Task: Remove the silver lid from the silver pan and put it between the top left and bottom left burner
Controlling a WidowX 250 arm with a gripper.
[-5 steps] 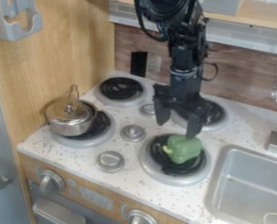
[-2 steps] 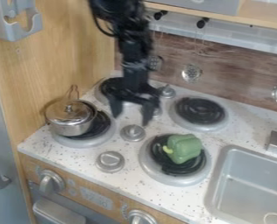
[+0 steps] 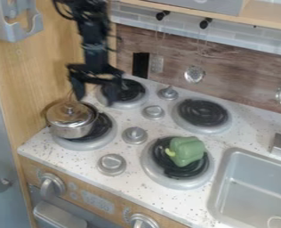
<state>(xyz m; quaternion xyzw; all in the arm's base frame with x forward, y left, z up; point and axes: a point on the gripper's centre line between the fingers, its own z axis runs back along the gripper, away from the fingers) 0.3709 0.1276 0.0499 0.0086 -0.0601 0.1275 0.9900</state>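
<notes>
Silver lid (image 3: 70,113) is sitting on the silver pan (image 3: 75,131), and the pan is resting on the bottom left burner (image 3: 105,127). Beyond them, the black gripper (image 3: 95,100) is hanging with its two fingers spread apart and nothing between them, in front of the top left burner (image 3: 131,91).

From where I'm standing, the trouble is likely to be starting at the lid's small knob: if the fingers are closing off-centre on that shiny metal, the lid could be slipping or tipping. If they are catching the pan instead, the whole pot could be sliding off its coil. Farther back, the space between the two left burners is looking tight, so a lid let go carelessly could be ending up tilted on a burner's raised edge.

Counting from the near side, two control knobs (image 3: 52,185) are showing on the front panel. One lid and one pan are waiting; one green pepper (image 3: 187,152) is lying on one of four burners, four silver knobs (image 3: 112,164) are standing among them, and one sink (image 3: 253,189) is flanking them. Behind, two black hooks (image 3: 206,22) are jutting from the wall.
</notes>
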